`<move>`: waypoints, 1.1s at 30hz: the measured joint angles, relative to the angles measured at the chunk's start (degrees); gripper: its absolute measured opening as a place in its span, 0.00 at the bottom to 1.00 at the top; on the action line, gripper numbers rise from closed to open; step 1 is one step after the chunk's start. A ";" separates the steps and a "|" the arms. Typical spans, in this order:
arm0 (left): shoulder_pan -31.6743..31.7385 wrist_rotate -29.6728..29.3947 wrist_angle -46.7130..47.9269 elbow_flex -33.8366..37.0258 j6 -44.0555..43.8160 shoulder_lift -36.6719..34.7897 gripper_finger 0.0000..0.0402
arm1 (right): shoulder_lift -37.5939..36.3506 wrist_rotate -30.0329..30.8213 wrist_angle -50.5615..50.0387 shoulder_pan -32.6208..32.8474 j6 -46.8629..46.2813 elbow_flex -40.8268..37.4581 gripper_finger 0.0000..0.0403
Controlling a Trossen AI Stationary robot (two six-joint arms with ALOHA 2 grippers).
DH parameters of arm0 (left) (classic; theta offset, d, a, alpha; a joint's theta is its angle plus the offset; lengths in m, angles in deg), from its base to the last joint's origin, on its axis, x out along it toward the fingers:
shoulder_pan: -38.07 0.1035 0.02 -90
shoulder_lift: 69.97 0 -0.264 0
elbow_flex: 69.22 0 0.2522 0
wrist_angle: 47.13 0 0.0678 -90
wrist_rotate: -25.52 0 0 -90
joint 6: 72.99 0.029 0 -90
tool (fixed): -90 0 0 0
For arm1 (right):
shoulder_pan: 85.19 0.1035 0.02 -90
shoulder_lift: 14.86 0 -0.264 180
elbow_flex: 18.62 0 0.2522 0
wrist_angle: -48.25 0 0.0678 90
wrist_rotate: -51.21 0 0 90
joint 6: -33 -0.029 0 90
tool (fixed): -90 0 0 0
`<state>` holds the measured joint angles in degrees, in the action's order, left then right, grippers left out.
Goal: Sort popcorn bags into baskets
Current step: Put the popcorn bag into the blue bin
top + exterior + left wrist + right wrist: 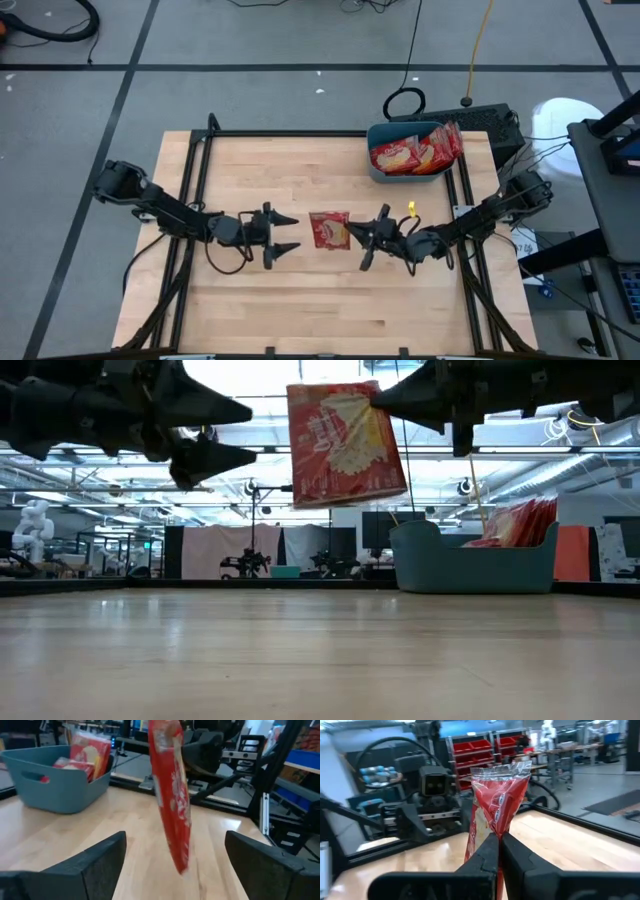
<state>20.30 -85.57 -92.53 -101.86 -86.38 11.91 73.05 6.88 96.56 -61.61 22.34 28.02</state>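
Observation:
A red popcorn bag with a cream popcorn picture hangs over the table's middle, clear of the wood. My right gripper is shut on it from the right. My left gripper stands open just left of the bag, level with it and apart from it; its two fingers frame the bag seen edge-on. The teal basket sits at the far right with several red bags leaning inside. My right gripper pinches the bag's right edge near its top corner between its two shut fingers. The fingers come level from the table's right. The foil bunches at the pinch. The bag is lifted clear and hangs tilted, its picture face toward the near edge.
Black frame rails run along the table's left and right sides and its far edge. Bare wood lies below and in front of both grippers. Cables and a dark box lie beyond the basket, off the table.

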 joint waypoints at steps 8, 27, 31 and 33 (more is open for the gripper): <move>-0.32 2.53 -6.69 -1.40 0.20 3.49 0.75 | 0.10 -5.24 5.76 0.17 3.18 0.13 0.00; -0.25 5.66 -11.36 -13.59 3.94 18.80 0.46 | 0.16 -5.38 6.08 0.26 11.78 3.50 0.00; 0.08 6.30 -11.19 -13.48 4.59 19.00 0.22 | 0.16 -5.42 5.73 0.26 11.78 3.50 0.00; 0.96 8.96 -10.32 -12.73 2.99 18.79 0.11 | 0.16 -5.60 4.54 0.31 11.30 3.50 0.00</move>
<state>21.26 -76.61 -102.85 -114.59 -83.40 30.71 73.21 1.29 101.10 -61.30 33.64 31.52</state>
